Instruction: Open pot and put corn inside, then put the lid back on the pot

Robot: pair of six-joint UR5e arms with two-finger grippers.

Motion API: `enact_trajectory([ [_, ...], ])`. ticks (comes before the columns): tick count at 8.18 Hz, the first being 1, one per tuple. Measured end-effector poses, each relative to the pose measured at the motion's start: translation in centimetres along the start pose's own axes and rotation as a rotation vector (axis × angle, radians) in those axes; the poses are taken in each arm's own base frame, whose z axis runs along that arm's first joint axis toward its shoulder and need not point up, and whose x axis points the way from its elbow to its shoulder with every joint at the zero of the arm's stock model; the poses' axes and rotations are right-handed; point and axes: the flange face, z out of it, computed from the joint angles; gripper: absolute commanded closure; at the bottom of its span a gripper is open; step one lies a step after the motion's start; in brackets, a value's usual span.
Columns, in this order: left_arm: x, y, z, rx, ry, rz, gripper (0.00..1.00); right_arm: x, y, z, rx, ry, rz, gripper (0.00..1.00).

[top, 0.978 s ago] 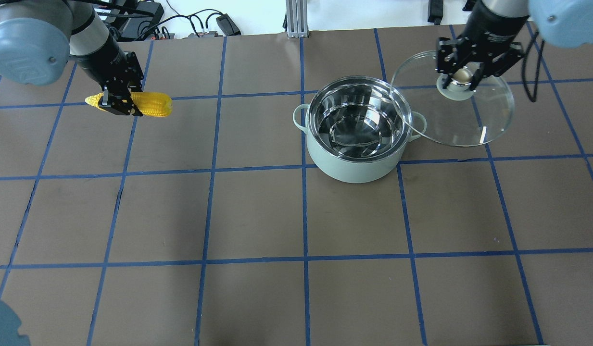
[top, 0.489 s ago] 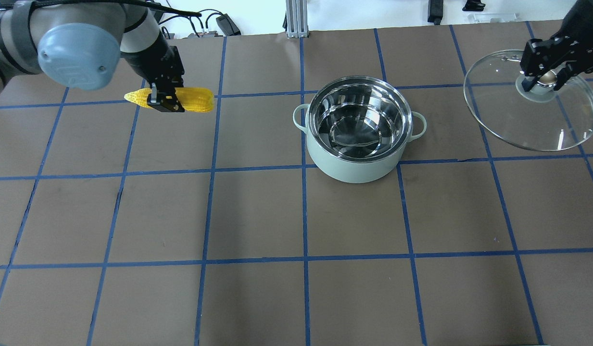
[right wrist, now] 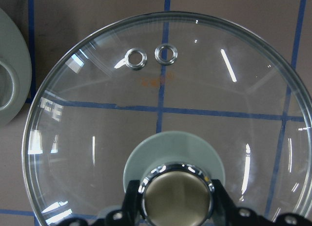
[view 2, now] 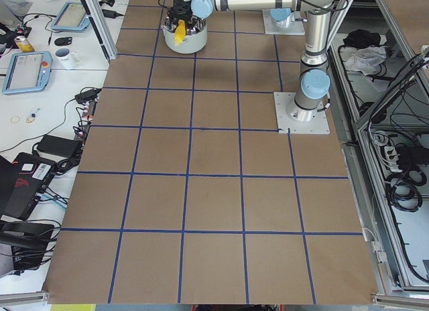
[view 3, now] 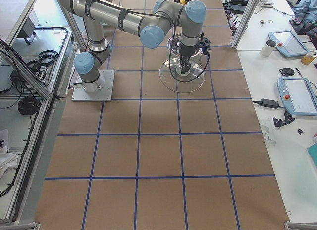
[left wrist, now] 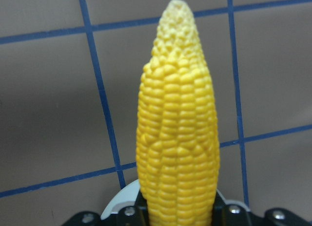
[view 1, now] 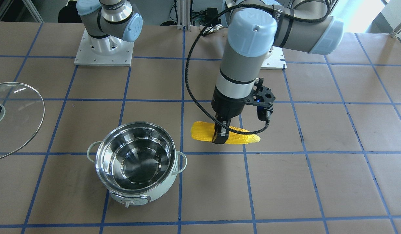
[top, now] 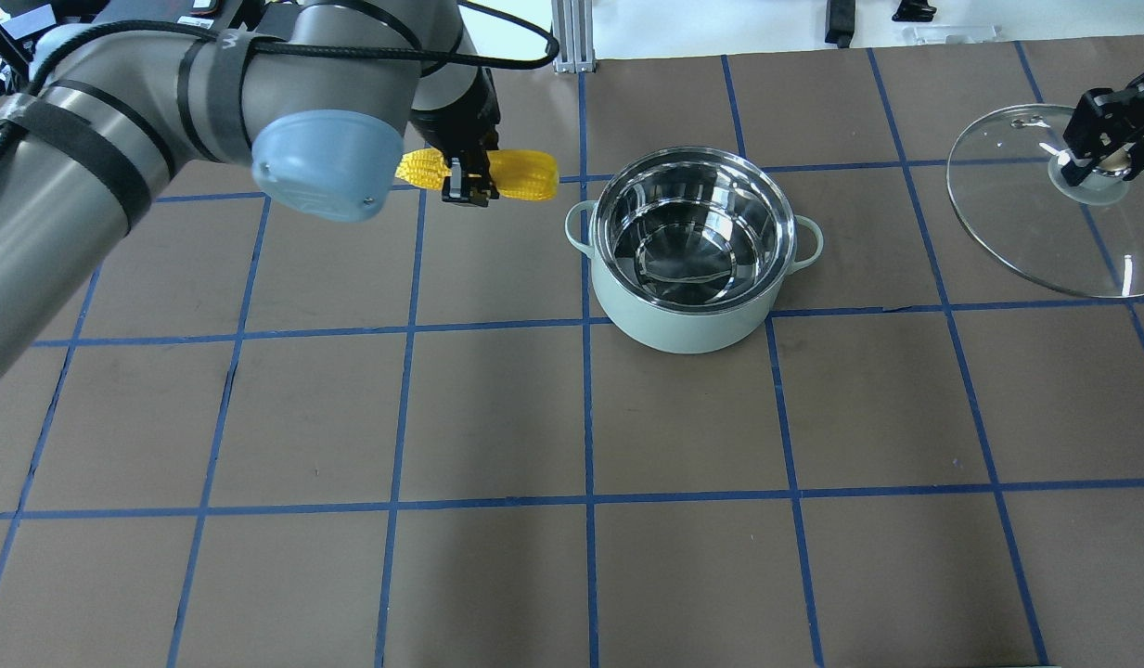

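Note:
The mint-green pot (top: 687, 306) stands open at mid-table, its steel inside bare; it also shows in the front view (view 1: 137, 191). My left gripper (top: 469, 190) is shut on the yellow corn (top: 525, 176), held level above the table just left of the pot; the corn fills the left wrist view (left wrist: 178, 153) and shows in the front view (view 1: 202, 131). My right gripper (top: 1100, 167) is shut on the knob of the glass lid (top: 1026, 232), held level far right of the pot; the lid shows in the right wrist view (right wrist: 97, 119).
Brown table (top: 534, 417) with a blue tape grid. Cables and a metal post (top: 572, 37) lie beyond the far edge. The two arm bases (view 1: 104, 48) stand on the robot's side. A desk with tablets and a mug runs along the far edge.
My left arm has carried the corn rightward, from the far left to just beside the pot. My right arm has carried the lid from beside the pot out to the far right.

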Motion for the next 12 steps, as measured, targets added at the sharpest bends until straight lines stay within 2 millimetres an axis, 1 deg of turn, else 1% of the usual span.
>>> enact_trajectory([
  [1, -0.2, 2.7, 0.3, -0.018, 0.029, 0.024, 1.0, 0.7, 0.1, 0.2, -0.001, -0.003, -0.008, 0.94],
  [3, 0.0, 6.6, 1.8, -0.067, 0.098, 0.055, 1.0, 1.3, 0.0, 0.7, -0.006, -0.009, -0.022, 0.93],
  [5, 0.6, 9.3, 3.5, -0.119, 0.153, 0.059, 1.0, 1.5, -0.1, 1.0, -0.009, -0.011, -0.025, 0.93],
  [7, 1.1, 12.5, 4.7, -0.162, 0.171, 0.071, 1.0, 1.5, -0.1, 1.1, -0.011, -0.013, -0.03, 0.93],
  [9, 1.5, 16.2, 5.1, -0.203, 0.177, 0.091, 1.0, 1.5, -0.1, 1.2, -0.011, -0.015, -0.031, 0.93],
  [10, 1.3, 17.2, 5.5, -0.216, 0.17, 0.095, 1.0, 1.5, -0.1, 1.2, -0.011, -0.017, -0.031, 0.93],
  [12, 1.2, 18.2, 8.0, -0.235, 0.127, 0.082, 1.0, 1.5, -0.1, 1.3, -0.01, -0.02, -0.031, 0.93],
])
